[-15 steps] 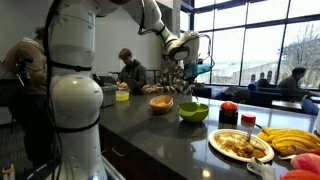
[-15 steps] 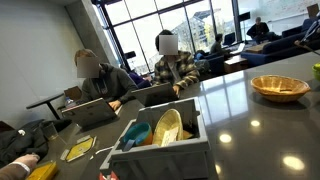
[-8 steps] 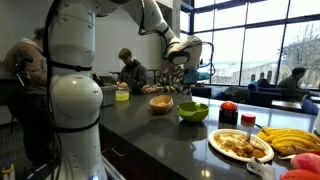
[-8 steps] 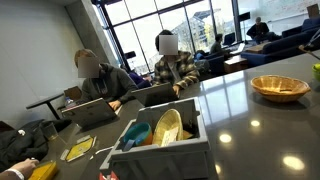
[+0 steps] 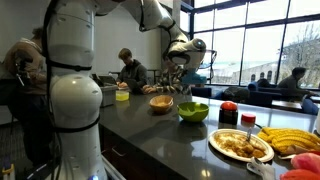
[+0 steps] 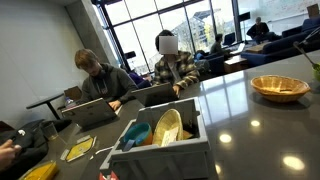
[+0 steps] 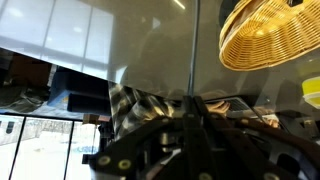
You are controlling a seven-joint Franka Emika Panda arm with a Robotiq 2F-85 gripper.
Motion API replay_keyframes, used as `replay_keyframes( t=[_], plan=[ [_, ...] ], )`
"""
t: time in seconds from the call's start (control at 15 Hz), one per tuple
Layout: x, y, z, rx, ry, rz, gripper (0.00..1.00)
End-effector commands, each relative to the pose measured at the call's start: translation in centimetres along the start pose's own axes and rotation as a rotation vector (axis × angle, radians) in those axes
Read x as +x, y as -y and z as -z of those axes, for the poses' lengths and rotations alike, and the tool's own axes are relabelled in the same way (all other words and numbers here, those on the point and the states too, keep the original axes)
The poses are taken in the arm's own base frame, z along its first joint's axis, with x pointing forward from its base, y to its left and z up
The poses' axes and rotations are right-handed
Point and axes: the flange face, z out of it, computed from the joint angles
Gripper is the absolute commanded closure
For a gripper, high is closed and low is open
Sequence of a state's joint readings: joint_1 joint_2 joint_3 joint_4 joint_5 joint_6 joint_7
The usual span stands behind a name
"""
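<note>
A: Hovering high, the gripper [image 5: 183, 66]?
B: Yes, over the counter [image 5: 150, 130] near the wicker bowl [image 5: 161, 103], green bowl [image 5: 193, 111] beside it, open air around.
A: Jaws?
B: Nearly shut. The wrist view shows the bowl's rim; an exterior view adds a grey bin [image 6: 160, 140].

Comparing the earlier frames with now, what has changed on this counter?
The gripper has barely changed place in an exterior view, staying raised above the wicker bowl. Nothing was visibly taken hold of or let go, and the gripper is nearly shut. The wicker bowl, green bowl, plate of food and bin of dishes stayed put.
</note>
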State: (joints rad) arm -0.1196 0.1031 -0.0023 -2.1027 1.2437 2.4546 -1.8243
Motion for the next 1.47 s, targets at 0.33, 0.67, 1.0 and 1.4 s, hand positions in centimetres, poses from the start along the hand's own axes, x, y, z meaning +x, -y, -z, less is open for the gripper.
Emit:
replay_keyframes(
  t=[0.33, 0.67, 1.0, 1.4],
  plan=[
    [-3.4, -0.7, 2.4, 0.009, -0.086, -0.054, 0.99],
    [-5.7, -1.2, 3.3, -0.005, -0.074, -0.098, 0.99],
    [-9.1, -2.8, 3.6, -0.05, -0.019, -0.168, 0.99],
    [-7.9, -5.8, 5.6, -0.114, -0.021, -0.142, 0.99]
  ],
)
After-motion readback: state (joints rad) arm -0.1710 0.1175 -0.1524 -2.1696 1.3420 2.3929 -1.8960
